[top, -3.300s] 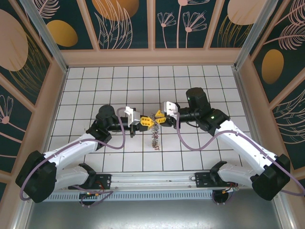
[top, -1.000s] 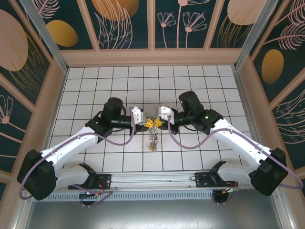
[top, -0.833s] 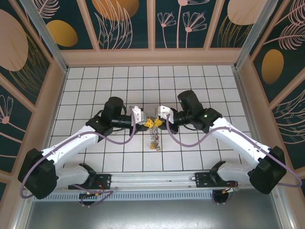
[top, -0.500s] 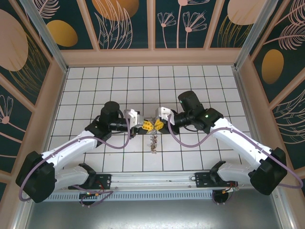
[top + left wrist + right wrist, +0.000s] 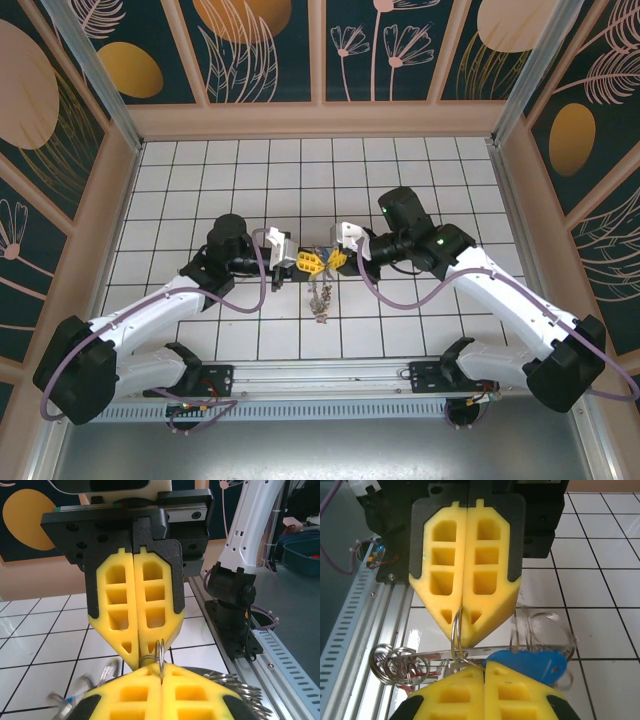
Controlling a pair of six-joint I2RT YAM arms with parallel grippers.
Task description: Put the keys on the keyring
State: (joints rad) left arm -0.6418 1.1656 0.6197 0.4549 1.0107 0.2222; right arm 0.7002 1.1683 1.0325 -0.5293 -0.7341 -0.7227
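My left gripper (image 5: 306, 262) and right gripper (image 5: 336, 258) meet tip to tip above the middle of the tiled floor, both shut. In the left wrist view my left gripper (image 5: 161, 669) pinches a small split ring (image 5: 161, 652) in its seam, with the right gripper (image 5: 136, 650) pressed close opposite. In the right wrist view my right gripper (image 5: 484, 666) is shut on thin ring wire. The left gripper (image 5: 465, 632) grips a small split ring (image 5: 455, 630) there. The keyring (image 5: 440, 656) passes as a flat grey band between them. A blue-headed key (image 5: 532, 664) hangs beside it. The keys (image 5: 321, 300) dangle below the tips.
Several loose small rings (image 5: 395, 664) hang bunched on the band, over the white tiles. The right arm's base (image 5: 232, 605) stands close behind. Patterned walls (image 5: 320, 50) enclose the white tiled floor (image 5: 200, 180).
The left arm has drawn back a little to the left and the right gripper has edged right. The key bunch still hangs between the tips.
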